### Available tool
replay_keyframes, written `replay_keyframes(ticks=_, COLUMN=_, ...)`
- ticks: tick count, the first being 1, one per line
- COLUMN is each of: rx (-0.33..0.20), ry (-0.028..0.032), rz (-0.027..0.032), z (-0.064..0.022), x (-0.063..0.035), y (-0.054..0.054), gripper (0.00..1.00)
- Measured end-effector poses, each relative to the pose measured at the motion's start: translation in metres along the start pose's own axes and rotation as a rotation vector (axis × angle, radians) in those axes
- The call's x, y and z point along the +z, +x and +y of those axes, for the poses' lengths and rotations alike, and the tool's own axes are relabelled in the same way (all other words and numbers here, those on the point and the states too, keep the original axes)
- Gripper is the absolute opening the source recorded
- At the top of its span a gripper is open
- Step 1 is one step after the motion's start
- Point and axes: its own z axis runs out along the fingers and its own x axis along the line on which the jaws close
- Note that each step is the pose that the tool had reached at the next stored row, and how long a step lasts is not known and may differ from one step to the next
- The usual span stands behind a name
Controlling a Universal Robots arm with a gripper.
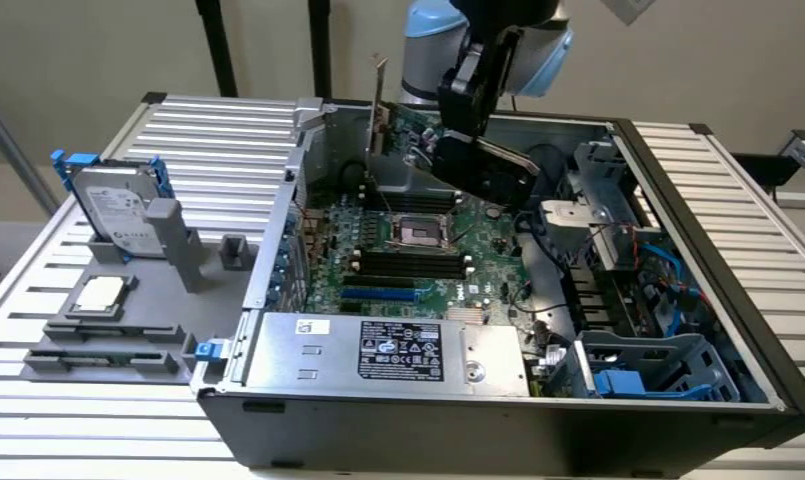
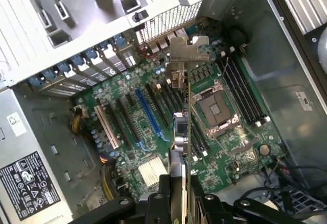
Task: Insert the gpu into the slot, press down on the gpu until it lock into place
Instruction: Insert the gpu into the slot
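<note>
The claw (image 2: 183, 192) is closed on the gpu (image 1: 410, 128), its fingers (image 2: 164, 185) pressing the card from both sides at one end. The card stands on edge, lifted clear over the far part of the open case (image 1: 509, 435), which lies on its side on the slatted tabletop (image 1: 762, 190). In the wrist view the card shows edge-on, with its silver bracket (image 2: 187, 50) at the end away from the claw, towards the case's perforated back wall. Below it lies the green motherboard (image 1: 486, 262). The card hangs above the board near the empty CPU socket (image 1: 416, 233), touching nothing. The blue slot (image 2: 148, 113) is empty and sits on the near part of the board, nearer than the black memory slots (image 1: 409, 265) and just beside the grey power supply (image 1: 309, 350). In the exterior view the card and the slot are well apart, and the card runs roughly parallel to the slot but off to one side of it. A hard drive (image 1: 113, 210) stands in a holder on the tabletop at the exterior view's left, outside the case.
</note>
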Motion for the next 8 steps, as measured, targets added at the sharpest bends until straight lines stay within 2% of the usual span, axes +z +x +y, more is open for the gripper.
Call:
replay_keyframes(ticks=5, rx=-0.088, ry=0.0097, rz=-0.0059, z=0.0, x=0.0004, y=0.0, gripper=0.26)
replay_keyframes(ticks=8, rx=-0.142, ry=0.0135, rz=-0.0074, z=0.0, x=0.0007, y=0.0001, gripper=0.26)
